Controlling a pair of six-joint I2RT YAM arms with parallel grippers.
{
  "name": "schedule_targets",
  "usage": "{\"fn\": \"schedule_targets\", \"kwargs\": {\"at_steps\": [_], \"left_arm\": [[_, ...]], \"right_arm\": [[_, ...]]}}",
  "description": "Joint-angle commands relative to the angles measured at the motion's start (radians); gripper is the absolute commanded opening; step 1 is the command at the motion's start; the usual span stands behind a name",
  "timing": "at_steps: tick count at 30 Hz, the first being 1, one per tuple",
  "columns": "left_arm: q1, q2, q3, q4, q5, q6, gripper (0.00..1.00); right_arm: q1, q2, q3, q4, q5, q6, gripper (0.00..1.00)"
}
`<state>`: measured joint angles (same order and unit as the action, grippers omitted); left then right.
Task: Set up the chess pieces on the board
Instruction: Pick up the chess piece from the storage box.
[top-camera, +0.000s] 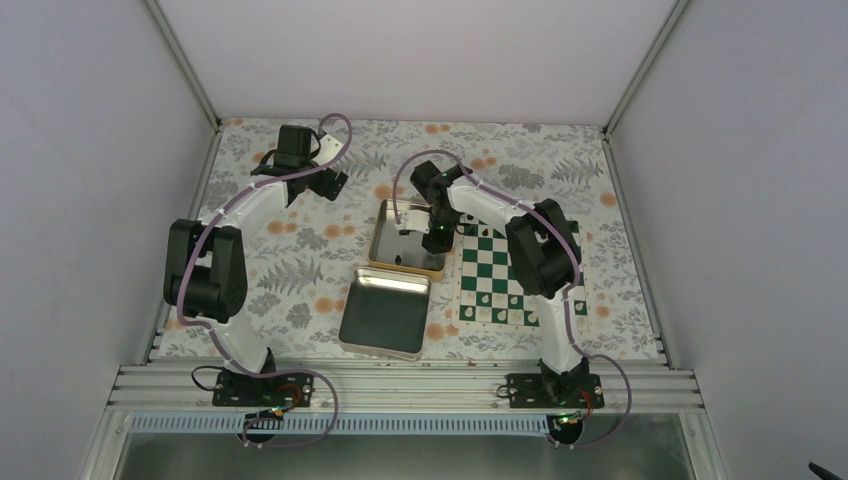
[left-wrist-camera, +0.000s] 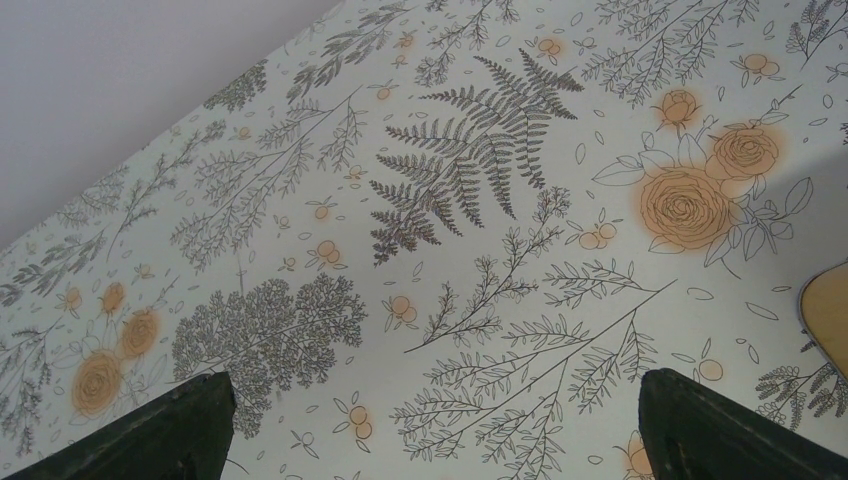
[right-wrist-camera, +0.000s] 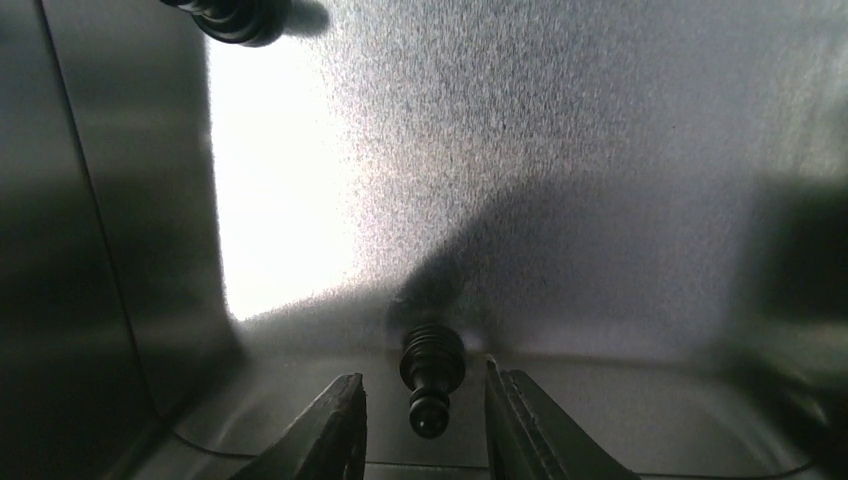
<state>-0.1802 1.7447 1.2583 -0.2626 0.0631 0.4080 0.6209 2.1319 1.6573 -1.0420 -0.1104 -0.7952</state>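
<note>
The green and white board (top-camera: 492, 280) lies right of centre, partly hidden by my right arm. My right gripper (top-camera: 433, 237) reaches down into the far metal tin (top-camera: 384, 238). In the right wrist view a small black chess piece (right-wrist-camera: 431, 372) lies on the tin floor between my fingertips (right-wrist-camera: 425, 420), with a gap on each side; the gripper is partly open and closing. A second black piece (right-wrist-camera: 240, 18) lies at the top left of that view. My left gripper (top-camera: 330, 185) is open and empty above the floral cloth at the far left (left-wrist-camera: 430, 430).
A second shallow metal tin (top-camera: 385, 312) lies just in front of the first, left of the board. Small pieces stand along the board's near edge (top-camera: 500, 317). The floral cloth (top-camera: 290, 270) covers the table. White walls close in the sides and back.
</note>
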Motion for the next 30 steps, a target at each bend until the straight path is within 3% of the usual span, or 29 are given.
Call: {"fn": "schedule_targets", "kwargs": {"at_steps": [1, 8, 12, 23, 30], "left_arm": [[0.005, 0.003, -0.005, 0.032, 0.01, 0.003, 1.0], [0.006, -0.001, -0.005, 0.031, 0.015, 0.002, 1.0], [0.007, -0.002, -0.004, 0.031, 0.017, 0.003, 1.0], [0.005, -0.005, 0.014, 0.021, 0.015, -0.001, 1.0], [-0.007, 0.005, 0.028, 0.012, 0.016, -0.005, 1.0]], "right_arm": [[0.007, 0.023, -0.008, 0.027, 0.009, 0.002, 0.3], [0.007, 0.018, -0.011, 0.05, 0.027, 0.002, 0.11], [0.002, -0.011, -0.001, 0.049, 0.025, 0.001, 0.06], [-0.077, -0.194, 0.104, -0.035, 0.013, 0.009, 0.04], [-0.317, -0.306, 0.045, -0.04, 0.019, 0.001, 0.05]]}}
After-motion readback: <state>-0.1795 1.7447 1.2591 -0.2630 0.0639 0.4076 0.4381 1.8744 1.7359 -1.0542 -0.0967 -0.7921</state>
